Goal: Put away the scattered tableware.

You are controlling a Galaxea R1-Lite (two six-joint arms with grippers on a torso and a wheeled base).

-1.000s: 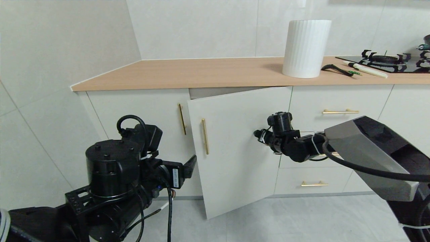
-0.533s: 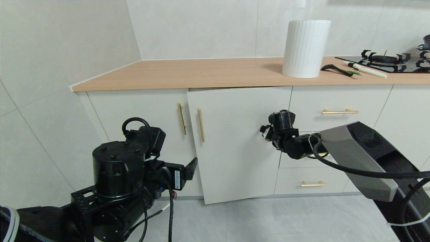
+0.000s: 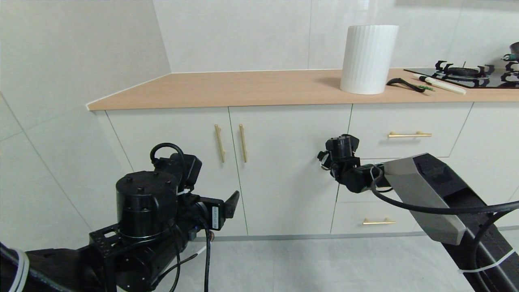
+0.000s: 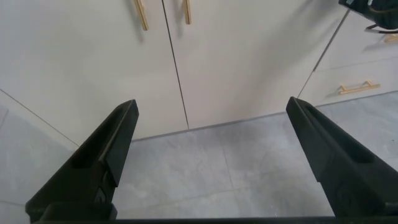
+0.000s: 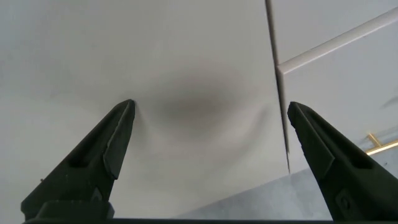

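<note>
The cabinet door (image 3: 288, 170) under the wooden counter (image 3: 243, 87) stands flush with its neighbours, its gold handle (image 3: 242, 142) upright. My right gripper (image 3: 324, 159) is up against the door's right part, open, with the door panel (image 5: 186, 81) right in front of its fingers (image 5: 112, 149). My left gripper (image 3: 233, 200) hangs low before the left cabinet, open and empty, over the grey floor (image 4: 205, 168). On the counter lie a black utensil (image 3: 405, 84) and a white-handled utensil (image 3: 444, 85), beside a white ribbed container (image 3: 368, 59).
A gas hob (image 3: 470, 75) sits at the counter's far right. Drawers with gold handles (image 3: 409, 134) lie to the right of the door. A tiled wall (image 3: 61, 101) closes in on the left. The floor in front of the cabinets is open.
The cabinet door has swung from ajar to fully closed, with my right gripper following it in against the panel. My left arm has shifted only slightly.
</note>
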